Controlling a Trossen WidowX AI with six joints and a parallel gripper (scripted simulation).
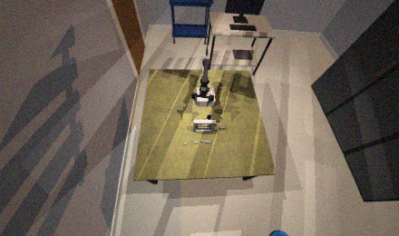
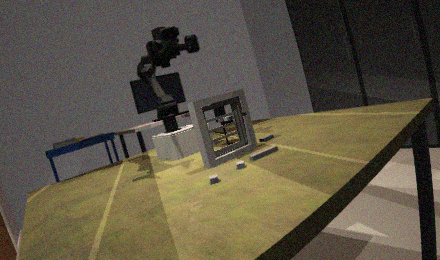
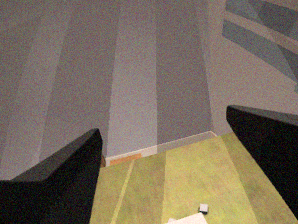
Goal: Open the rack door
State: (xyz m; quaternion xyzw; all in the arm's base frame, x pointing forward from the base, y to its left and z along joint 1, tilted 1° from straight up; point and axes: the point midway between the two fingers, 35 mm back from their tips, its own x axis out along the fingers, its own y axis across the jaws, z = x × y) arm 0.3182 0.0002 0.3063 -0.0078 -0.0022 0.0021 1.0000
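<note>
The grey rack frame (image 1: 199, 122) (image 2: 200, 134) stands upright on the table. Its barred door appears to sit within the frame, but its exact angle is too small to tell. A small black part (image 1: 209, 117), apparently the handle, is on the robot's side of the frame; its turn cannot be read. My gripper (image 1: 203, 97) (image 2: 173, 48) (image 3: 164, 123) is open and empty, held high over the arm's base, behind and above the frame and touching nothing. A pale edge of something, a small block and the table top show at the bottom of the wrist view.
A small block (image 1: 185, 143) (image 2: 214, 179), another small block (image 1: 196, 142) (image 2: 241, 165) and a grey bar (image 1: 206, 142) (image 2: 264, 153) lie in front of the frame. Another short piece (image 1: 222, 128) (image 2: 267, 138) lies beside it. The white robot base (image 2: 172, 144) stands behind it.
</note>
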